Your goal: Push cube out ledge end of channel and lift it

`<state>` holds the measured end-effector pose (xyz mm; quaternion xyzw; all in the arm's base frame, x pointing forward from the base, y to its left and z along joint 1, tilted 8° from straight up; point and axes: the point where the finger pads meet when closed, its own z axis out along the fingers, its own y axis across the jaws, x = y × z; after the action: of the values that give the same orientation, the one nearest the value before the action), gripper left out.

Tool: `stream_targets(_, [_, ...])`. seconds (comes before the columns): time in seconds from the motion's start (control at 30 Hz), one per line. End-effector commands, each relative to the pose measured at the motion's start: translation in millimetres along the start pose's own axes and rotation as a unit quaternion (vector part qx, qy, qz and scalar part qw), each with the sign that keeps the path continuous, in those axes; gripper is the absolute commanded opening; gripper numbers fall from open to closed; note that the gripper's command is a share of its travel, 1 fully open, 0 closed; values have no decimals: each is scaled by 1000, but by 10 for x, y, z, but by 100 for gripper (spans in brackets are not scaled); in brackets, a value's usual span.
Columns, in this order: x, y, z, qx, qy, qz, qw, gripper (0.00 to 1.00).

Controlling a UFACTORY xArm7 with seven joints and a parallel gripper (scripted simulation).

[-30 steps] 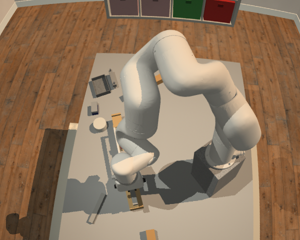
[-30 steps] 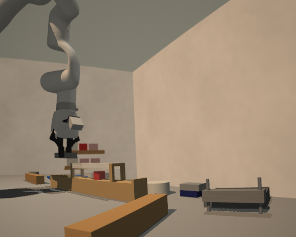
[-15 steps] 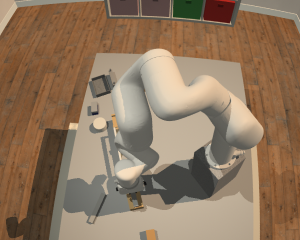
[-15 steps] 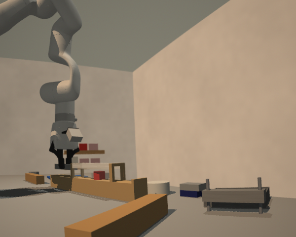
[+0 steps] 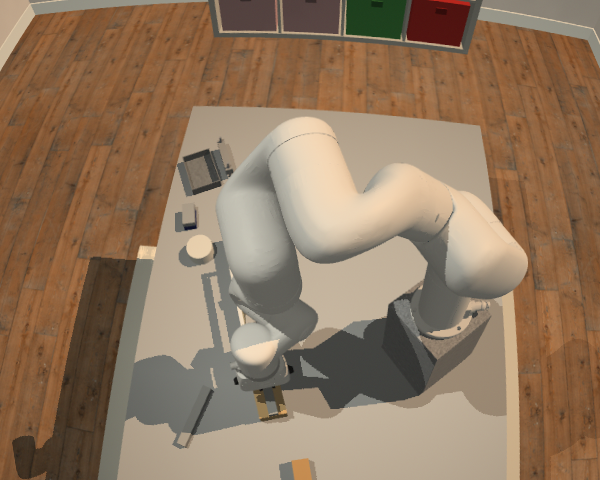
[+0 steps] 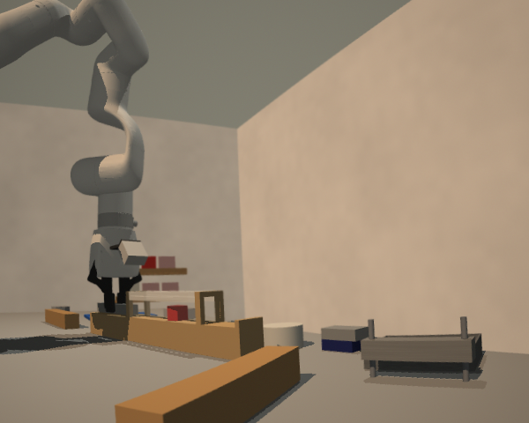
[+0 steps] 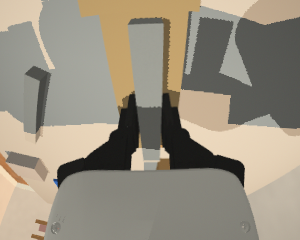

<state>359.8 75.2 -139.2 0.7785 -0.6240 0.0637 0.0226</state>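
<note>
My gripper [image 6: 113,302] points straight down and is shut on a grey bar [image 7: 148,70]. In the wrist view [image 7: 150,142] the bar sticks out forward from the fingers, over the orange floor of the channel. The channel [image 6: 187,336] is a long orange trough with a clear cover over its middle. The red cube [image 6: 177,312] sits inside it under the cover. The gripper stands at the channel's long open end [image 5: 270,405], far from the cube. The end with the raised lip [image 6: 249,334] is the opposite one, by the white cylinder. In the top view the arm hides most of the channel and the cube.
A white cylinder [image 5: 199,248], a grey-and-blue block [image 5: 188,215] and a tray with posts [image 5: 204,170] lie beyond the lip end. A loose orange beam [image 6: 214,391] lies near it. A thin grey bar [image 5: 194,415] and a small orange block [image 5: 300,469] lie near the gripper.
</note>
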Motion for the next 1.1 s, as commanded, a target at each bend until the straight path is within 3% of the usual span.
stream_targets(0.0, [-2,-17,-6,2,0,0,1000,0])
stream_targets(0.67, [57,-18,-6,2,0,0,1000,0])
stream_targets(1.07, [379,-23,-6,2,0,0,1000,0])
